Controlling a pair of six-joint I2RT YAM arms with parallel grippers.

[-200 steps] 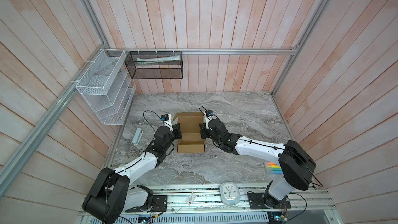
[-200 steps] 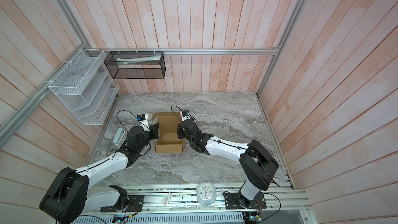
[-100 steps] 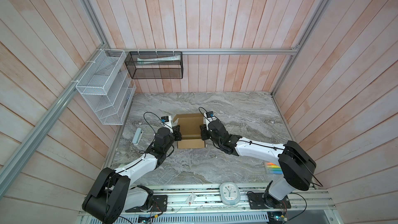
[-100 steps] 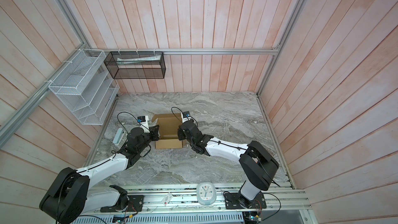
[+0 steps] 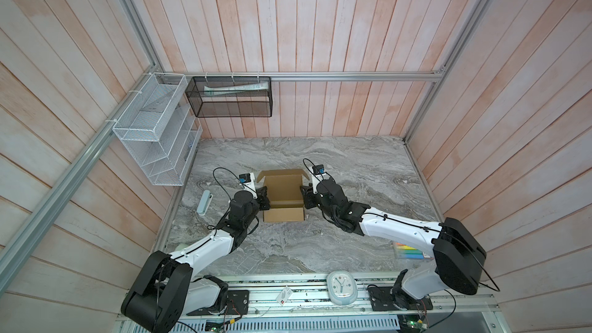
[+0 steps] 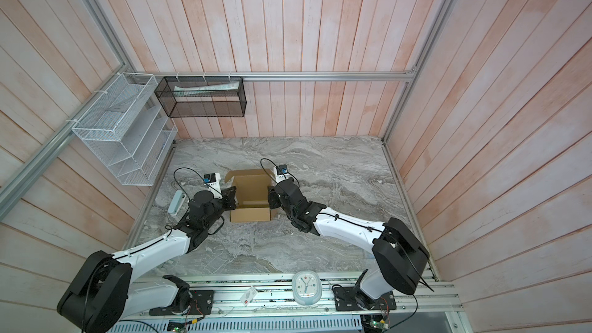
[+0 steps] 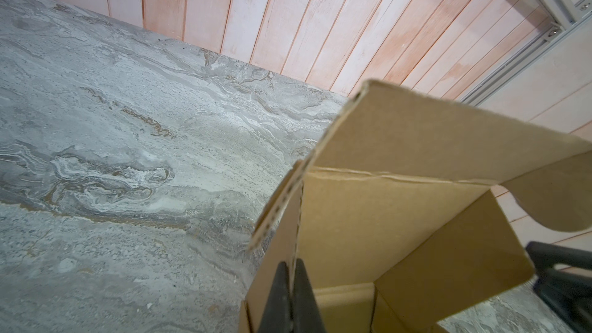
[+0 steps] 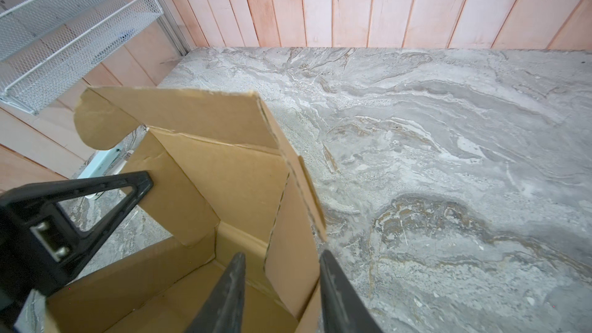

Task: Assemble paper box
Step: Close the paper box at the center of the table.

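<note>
**Top views:** In both top views the plain brown corrugated cardboard paper box (image 5: 283, 200) sits half-built near the middle of the grey marble-patterned table (image 5: 352, 161). Its walls are raised and its lid flap stands up at the far side. The left gripper (image 5: 264, 201) and the right gripper (image 5: 303, 197) flank it, one at each side wall.

**Left wrist view:** The left gripper (image 7: 292, 267) is clamped tight on the upper edge of one side wall of the paper box (image 7: 384, 219), with the thin board pinched between its black fingers.

**Right wrist view:** The right gripper (image 8: 282, 253) stands parted astride the opposite wall of the paper box (image 8: 224, 187). A gap shows on the inner side, so it has no firm hold on anything.

**Handling:** Empty and thin-walled, the box is probably very light and could skate across the smooth table if pushed from one side only. The board looks stiff across its panels, hinges readily at the creases and would crush at raw edges. A wall's upper edge close to a corner seems the safest hold, with the other arm bracing.
</note>
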